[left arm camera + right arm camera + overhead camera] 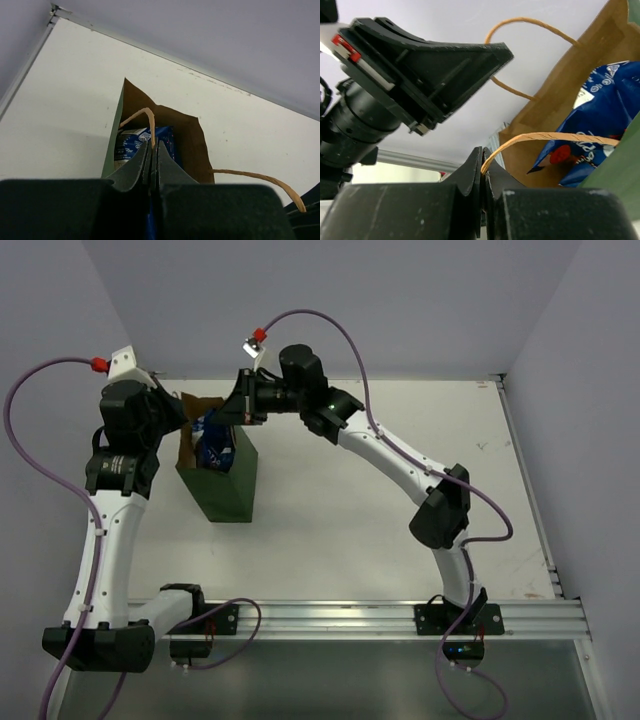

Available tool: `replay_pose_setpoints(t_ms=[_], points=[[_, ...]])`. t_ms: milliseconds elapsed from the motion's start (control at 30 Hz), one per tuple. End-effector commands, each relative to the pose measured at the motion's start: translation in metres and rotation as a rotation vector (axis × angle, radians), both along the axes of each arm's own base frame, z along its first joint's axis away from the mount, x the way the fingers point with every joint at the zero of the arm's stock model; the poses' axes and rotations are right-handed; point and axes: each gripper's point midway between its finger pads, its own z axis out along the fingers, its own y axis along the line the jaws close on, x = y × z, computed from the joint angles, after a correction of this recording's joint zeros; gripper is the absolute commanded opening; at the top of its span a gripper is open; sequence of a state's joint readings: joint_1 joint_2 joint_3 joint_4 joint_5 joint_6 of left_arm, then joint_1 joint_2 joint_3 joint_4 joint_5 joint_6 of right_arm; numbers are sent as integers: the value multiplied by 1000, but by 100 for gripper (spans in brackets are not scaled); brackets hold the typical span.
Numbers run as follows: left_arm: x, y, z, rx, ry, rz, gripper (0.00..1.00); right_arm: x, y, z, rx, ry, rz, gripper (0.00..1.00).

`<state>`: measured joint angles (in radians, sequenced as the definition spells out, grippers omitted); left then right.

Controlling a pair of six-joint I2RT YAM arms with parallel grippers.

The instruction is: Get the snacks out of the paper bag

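Top external: paper bag (230, 485) stands upright, mouth up; left end effector (152, 157), right end effector (482, 169) each clamp a handle (550, 136).

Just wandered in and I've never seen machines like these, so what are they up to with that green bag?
Two robot arms are working on a green paper bag that stands upright on the table. The left hand is pinched shut on one handle, and the right hand is shut on the other handle, which seems to keep the bag's mouth open. A blue snack packet sits inside the bag, and neither hand has hold of it.
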<state>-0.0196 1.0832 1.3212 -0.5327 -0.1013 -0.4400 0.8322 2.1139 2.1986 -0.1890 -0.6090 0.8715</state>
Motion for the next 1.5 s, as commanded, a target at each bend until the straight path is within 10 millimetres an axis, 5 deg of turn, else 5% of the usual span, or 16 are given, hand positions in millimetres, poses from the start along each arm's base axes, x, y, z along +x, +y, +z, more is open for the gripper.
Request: replay_pose_setpoints(t_ms=[0, 200, 400, 733, 833, 867, 1000, 1167, 1267, 1333, 1467], points=[[1, -18, 23, -119, -41, -66, 0, -12, -36, 53, 19, -90, -54, 0], [-6, -64, 32, -293, -30, -259, 0, -3, -83, 69, -52, -82, -174, 0], [-18, -113, 32, -399, 1, -424, 0, 19, -147, 40, -151, -47, -300, 0], [-40, -189, 30, -485, 49, -646, 0, -5, -214, -3, -292, -49, -352, 0], [-45, -193, 19, -494, 79, -671, 1, -13, -224, -7, -338, -45, -360, 17], [-47, -195, 18, -495, 84, -689, 1, -13, -229, -10, -363, -47, -376, 38], [-50, -201, 17, -502, 86, -736, 3, -14, -259, -20, -489, -48, -486, 81], [-52, -207, 25, -514, 82, -776, 4, -14, -314, -32, -742, -87, -637, 99], [-53, -205, 31, -509, 69, -777, 4, -21, -341, -10, -776, -138, -728, 99], [-53, -205, 30, -509, 78, -767, 4, -30, -349, 23, -715, -178, -777, 99], [-53, -200, 28, -517, 82, -727, 3, -52, -324, 71, -599, -294, -708, 98]])
